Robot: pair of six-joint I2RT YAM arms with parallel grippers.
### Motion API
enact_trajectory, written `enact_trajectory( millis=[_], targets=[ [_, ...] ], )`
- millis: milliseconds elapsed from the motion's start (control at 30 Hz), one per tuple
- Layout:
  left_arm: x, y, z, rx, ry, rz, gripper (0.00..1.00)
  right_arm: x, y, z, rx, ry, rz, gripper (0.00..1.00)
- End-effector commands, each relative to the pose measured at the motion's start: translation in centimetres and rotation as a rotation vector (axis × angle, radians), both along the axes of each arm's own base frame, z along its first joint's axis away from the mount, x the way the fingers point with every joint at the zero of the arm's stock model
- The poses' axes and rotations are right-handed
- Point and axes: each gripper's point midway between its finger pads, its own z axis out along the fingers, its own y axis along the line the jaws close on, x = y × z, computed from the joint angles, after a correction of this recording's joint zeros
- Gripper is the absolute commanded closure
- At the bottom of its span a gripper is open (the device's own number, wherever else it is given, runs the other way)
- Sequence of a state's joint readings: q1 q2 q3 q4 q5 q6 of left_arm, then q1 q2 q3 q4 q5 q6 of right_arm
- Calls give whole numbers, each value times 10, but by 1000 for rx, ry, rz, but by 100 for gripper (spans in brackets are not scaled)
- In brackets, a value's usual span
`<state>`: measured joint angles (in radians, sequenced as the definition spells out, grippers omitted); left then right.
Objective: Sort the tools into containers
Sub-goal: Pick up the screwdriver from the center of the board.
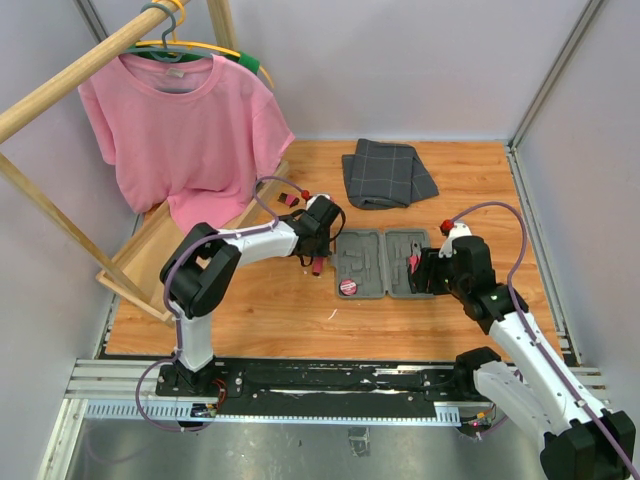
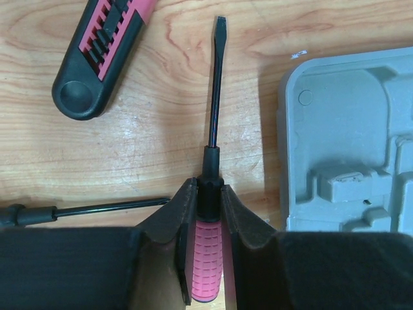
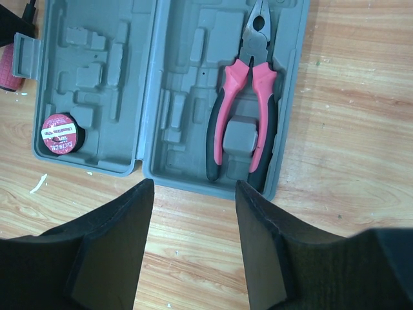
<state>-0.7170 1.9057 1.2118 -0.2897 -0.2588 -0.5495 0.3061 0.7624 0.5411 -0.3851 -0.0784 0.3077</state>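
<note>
In the left wrist view my left gripper (image 2: 208, 194) is shut on a pink-handled flat screwdriver (image 2: 215, 84), its blade pointing away over the wood just left of the open grey tool case (image 2: 348, 129). From above, that gripper (image 1: 318, 250) sits at the case's (image 1: 385, 262) left edge. Pink-and-black pliers (image 3: 245, 110) lie in the case's right half, and a red-labelled tape roll (image 3: 61, 132) sits in the left half. My right gripper (image 3: 193, 194) is open and holds nothing, hanging over bare wood at the case's near edge.
A black-and-pink tool handle (image 2: 100, 55) and a thin black screwdriver (image 2: 84, 208) lie on the wood left of the held one. A folded grey cloth (image 1: 388, 172) lies behind the case. A pink shirt (image 1: 185, 130) hangs on a wooden rack at the left.
</note>
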Motion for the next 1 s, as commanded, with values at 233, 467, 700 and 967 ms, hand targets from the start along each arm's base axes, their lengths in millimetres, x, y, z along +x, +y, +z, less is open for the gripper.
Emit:
enact_trajectory(
  millis=[233,467,700,967],
  targets=[
    [-2,2,57,-77,-139,-44,98,19,1,23,65,-127,-62,35],
    [-14,-2,117,-257,-298,-101,99,28,0,38,88,-170,-67,21],
    [-29,2,173,-434,-437,-99,99,27,58,61,388,-191,114,19],
    [-47,14,226,-572,-550,-90,99,23,127,89,541,-276,207,23]
  ],
)
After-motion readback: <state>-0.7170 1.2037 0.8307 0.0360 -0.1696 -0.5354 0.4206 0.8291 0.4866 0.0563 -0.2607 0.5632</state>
